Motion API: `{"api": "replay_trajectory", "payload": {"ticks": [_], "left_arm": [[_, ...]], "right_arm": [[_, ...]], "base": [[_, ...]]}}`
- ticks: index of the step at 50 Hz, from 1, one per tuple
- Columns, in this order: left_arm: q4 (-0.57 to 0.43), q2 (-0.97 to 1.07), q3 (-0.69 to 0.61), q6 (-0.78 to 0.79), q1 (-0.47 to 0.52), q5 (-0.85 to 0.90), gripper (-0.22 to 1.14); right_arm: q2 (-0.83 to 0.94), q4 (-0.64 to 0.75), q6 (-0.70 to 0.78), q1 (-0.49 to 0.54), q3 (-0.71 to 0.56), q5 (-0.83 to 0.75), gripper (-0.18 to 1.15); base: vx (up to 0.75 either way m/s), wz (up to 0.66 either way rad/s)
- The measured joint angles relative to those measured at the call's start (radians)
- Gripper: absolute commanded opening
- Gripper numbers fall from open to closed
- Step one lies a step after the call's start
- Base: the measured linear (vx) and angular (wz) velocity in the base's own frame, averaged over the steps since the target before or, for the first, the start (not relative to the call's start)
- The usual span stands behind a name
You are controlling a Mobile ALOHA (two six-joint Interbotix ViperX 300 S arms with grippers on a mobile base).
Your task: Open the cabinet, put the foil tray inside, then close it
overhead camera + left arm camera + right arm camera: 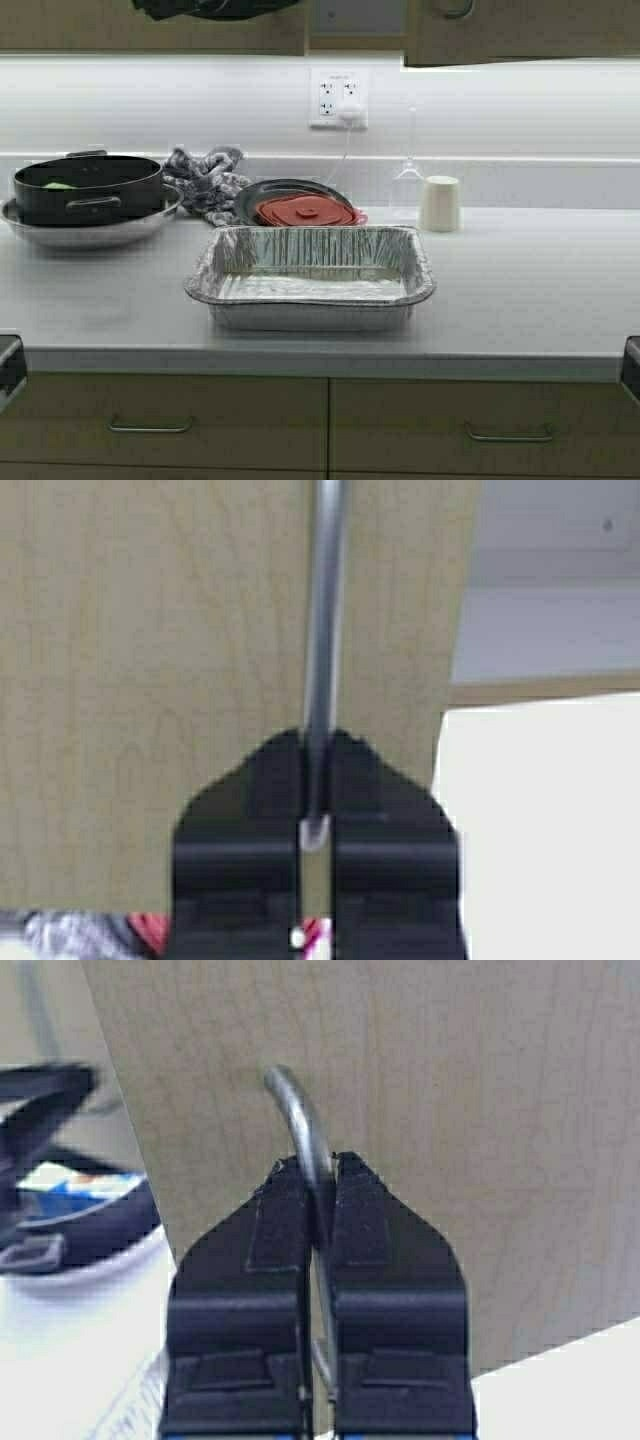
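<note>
Both pincers are clenched on the cabinet's door handles. The left pincer [318,780] grips the left handle [322,630] near its lower end; the right pincer [318,1195] grips the curved right handle [298,1120]. In the high view the cabinet [520,30] sits along the top edge, and its right door appears to stand slightly out from the carcass, so the step in hand is judged to be opening.

To open cleanly, pull each handle along the arc of its hinge, not straight back, so the grip does not slide along the bar. Swing both doors wide enough to clear the tray's width.

The foil tray [310,278] rests on the worktop [520,300], central, near the front edge, upright with its open side up. Its long axis runs left to right, parallel to the worktop edge. Just behind it lies a dark plate [290,195] with a red lid [305,212].
</note>
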Motion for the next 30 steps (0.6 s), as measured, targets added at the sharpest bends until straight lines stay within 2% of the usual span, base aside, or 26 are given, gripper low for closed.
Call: {"api": "replay_trajectory", "payload": {"ticks": [16,30], "left_arm": [[0.000,-0.295,0.299,0.000,0.041,0.066,0.03],[-0.008,-0.486,0.403,0.043,0.129,0.225,0.03]], "right_arm": [[-0.074,-0.011,0.000,-0.069,0.034,0.075,0.08],[-0.126,-0.087,0.006,-0.222,0.035,0.218,0.08]], "base": [[-0.05,-0.04],[-0.09,-0.03]]}}
